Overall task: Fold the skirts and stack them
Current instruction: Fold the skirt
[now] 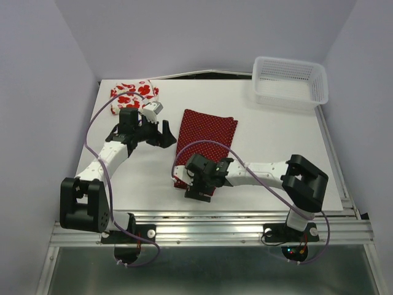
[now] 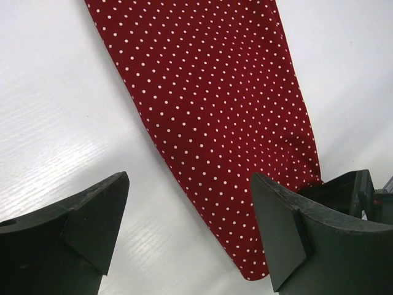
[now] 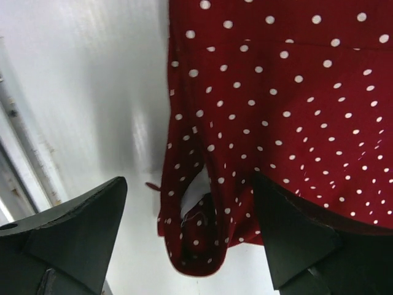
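The dark red skirt with tiny white dots [image 1: 206, 132] lies flat in the middle of the table. The white skirt with red flowers [image 1: 132, 95] lies folded at the far left corner. My left gripper [image 1: 167, 136] is open at the dotted skirt's left edge. In the left wrist view that skirt [image 2: 221, 123] runs between the open gripper [image 2: 190, 227], and it holds nothing. My right gripper [image 1: 191, 187] is open over the skirt's near right corner. In the right wrist view that corner [image 3: 202, 203], with a white label, lies between the open gripper [image 3: 187, 233].
A white plastic lattice basket [image 1: 290, 80] stands at the far right corner. The table's near edge with its metal rail [image 1: 209, 218] runs just below my right gripper. The white tabletop [image 1: 282, 135] shows bare to the right of the skirt.
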